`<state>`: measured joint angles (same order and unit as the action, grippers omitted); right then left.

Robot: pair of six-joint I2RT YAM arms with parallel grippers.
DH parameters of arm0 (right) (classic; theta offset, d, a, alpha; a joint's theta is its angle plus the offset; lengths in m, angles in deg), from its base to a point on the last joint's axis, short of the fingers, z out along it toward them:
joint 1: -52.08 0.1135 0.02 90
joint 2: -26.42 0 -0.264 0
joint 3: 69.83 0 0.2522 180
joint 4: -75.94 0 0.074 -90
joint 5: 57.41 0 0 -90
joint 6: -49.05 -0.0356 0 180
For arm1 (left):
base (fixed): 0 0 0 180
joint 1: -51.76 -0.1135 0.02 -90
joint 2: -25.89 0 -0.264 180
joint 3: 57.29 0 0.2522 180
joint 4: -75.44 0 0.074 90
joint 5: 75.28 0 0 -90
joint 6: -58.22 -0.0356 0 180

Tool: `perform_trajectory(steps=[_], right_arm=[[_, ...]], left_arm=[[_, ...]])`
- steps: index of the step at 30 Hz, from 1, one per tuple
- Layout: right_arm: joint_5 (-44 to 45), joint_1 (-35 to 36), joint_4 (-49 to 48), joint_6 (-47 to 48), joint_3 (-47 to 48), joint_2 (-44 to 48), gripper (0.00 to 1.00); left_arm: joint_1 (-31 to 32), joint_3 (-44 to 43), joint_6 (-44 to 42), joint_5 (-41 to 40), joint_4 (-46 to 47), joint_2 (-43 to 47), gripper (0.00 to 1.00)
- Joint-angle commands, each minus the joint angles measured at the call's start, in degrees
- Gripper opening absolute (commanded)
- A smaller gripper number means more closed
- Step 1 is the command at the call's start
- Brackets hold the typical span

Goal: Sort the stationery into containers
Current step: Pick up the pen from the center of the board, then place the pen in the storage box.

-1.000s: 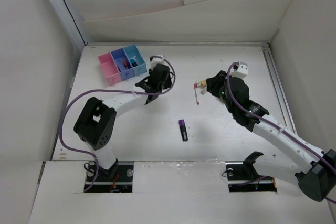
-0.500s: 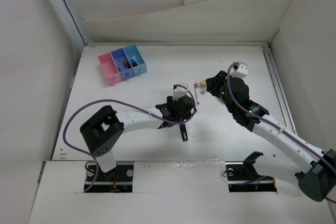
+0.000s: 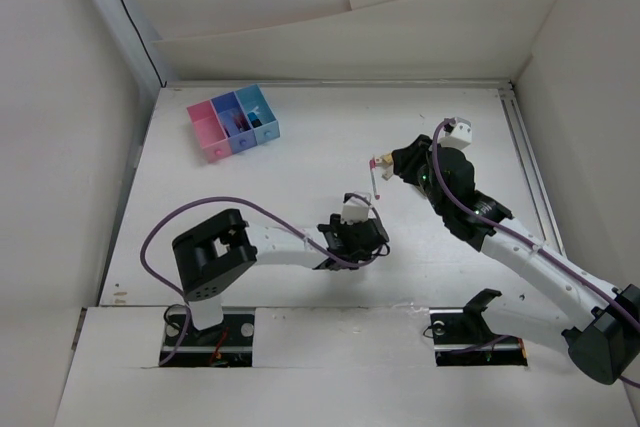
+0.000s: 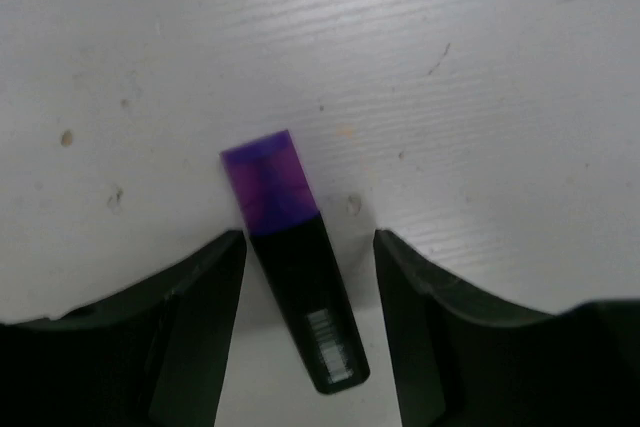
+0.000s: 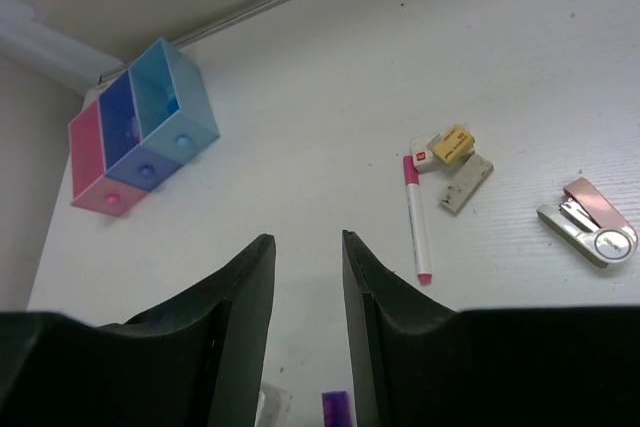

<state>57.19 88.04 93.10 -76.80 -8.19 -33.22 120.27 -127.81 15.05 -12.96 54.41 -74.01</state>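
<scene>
**Wrist cam sees more than overhead**

Three joined translucent pink, purple and light-blue plastic bins sit back-left. Left gripper half open, straddling the stubby black purple-ended marker (top view hides it). Right gripper slightly parted, holding nothing.

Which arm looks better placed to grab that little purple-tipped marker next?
The left. The left arm's fingers are open and straddle the purple-tipped marker, which lies on the table, one finger on each side. The right arm's fingers hover farther off, near the pink pen.
</scene>
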Motion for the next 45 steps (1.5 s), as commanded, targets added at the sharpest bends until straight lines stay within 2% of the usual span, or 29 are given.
perform_trajectory(steps=[1,2,5,8,11,12,15,18,19,20,22,23,25,27,28,30,32,36,39,45], right_arm=[[0.19,0.16,-1.9,0.35,0.2,1.19,0.39],[0.19,0.16,-1.9,0.35,0.2,1.19,0.39],[0.19,0.16,-1.9,0.35,0.2,1.19,0.39],[0.19,0.16,-1.9,0.35,0.2,0.66,0.39],[0.71,0.16,-1.9,0.35,0.2,0.66,0.39],[0.71,0.16,-1.9,0.35,0.2,0.66,0.39],[1.76,0.16,-1.9,0.35,0.2,0.66,0.39],[1.77,0.16,-1.9,0.35,0.2,1.19,0.39],[1.77,0.16,-1.9,0.35,0.2,1.19,0.39],[1.77,0.16,-1.9,0.35,0.2,1.19,0.39],[1.77,0.16,-1.9,0.35,0.2,1.19,0.39],[1.16,0.16,-1.9,0.35,0.2,1.19,0.39],[0.54,0.16,-1.9,0.35,0.2,-0.12,0.39],[0.54,0.16,-1.9,0.35,0.2,-0.13,0.39],[0.54,0.16,-1.9,0.35,0.2,-0.13,0.39],[0.01,0.16,-1.9,0.35,0.2,-0.13,0.39],[-0.69,0.16,-2.43,-0.18,0.2,-0.13,0.39],[-0.69,0.16,-2.43,-0.18,0.2,-0.13,0.39],[-1.3,0.16,-2.43,-0.18,0.2,-0.13,0.39],[-1.31,0.16,-2.43,-0.18,0.2,-0.65,0.39]], left_arm=[[1.19,0.68,3.44,-0.36,-1.08,-2.75,0.51],[1.71,0.68,3.44,-0.36,-1.08,-3.37,0.49],[1.71,0.15,3.44,-1.93,-1.08,-5.04,0.35],[1.71,-1.16,3.44,-3.6,-1.08,-5.04,0.17],[1.71,-2.48,1.43,-5.89,-1.61,-3.9,0.1],[-0.29,-3.36,0.55,-5.89,-1.61,-2.42,0.08],[-4.25,-2.23,-3.05,-5.72,3.03,1.18,0.07],[-13.29,-0.47,-7.17,-1.08,10.5,4.44,0.07],[-18.88,0.14,-8.15,0.59,12.35,6.28,0.07],[-21.9,0.15,-9.03,2.96,14.89,6.9,0.07],[-27.79,-2.91,-11.13,8.24,16.58,6.91,0.07],[-33.04,-4.49,-11.67,9.91,17.19,6.91,0.07],[-37.64,-10.27,-12.46,11.77,17.2,5.34,0.07],[-43.36,-15.2,-13.6,13.17,15.89,1.21,0.07],[-45.2,-21.23,-13.61,13.96,14.84,-0.63,0.07],[-49.76,-27.85,-14.92,15.73,12.47,-6.95,0.07],[-52.15,-38.28,-15.97,15.73,7.46,-11.44,0.07],[-56.81,-51.33,-17.39,16.34,0.16,-22.07,0.07],[-59.45,-54.42,-17.91,16.34,-1.69,-24.46,0.07],[-59.46,-54.34,-20.11,14.59,-1.62,-25.79,0.07]])
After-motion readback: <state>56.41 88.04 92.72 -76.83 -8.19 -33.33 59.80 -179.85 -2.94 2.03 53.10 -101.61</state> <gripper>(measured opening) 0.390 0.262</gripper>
